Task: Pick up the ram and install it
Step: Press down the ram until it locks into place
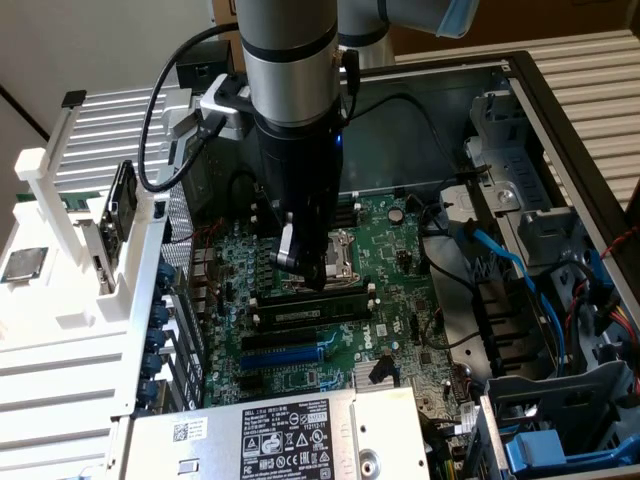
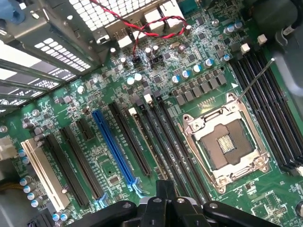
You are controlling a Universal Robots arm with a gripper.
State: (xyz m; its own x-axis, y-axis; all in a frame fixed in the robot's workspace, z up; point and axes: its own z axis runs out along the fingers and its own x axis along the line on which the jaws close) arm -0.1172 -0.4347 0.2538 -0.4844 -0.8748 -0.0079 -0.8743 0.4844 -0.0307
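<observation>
- A pale wall (image 1: pixel 100 45) fills the upper corner on the exterior view's left, crossed by a dark diagonal line.
- White ribbed panelling (image 1: pixel 590 75) runs along the exterior view's right, lit bright and even.
- More of that white slatted surface (image 1: pixel 60 370) sits low on the exterior view's left, carrying a white plastic rack (image 1: pixel 60 210).
- A brown, cardboard-coloured patch (image 1: pixel 540 20) shows along the top edge.
- Light falls strong and directional, with hard shadows across the pale surfaces.
</observation>
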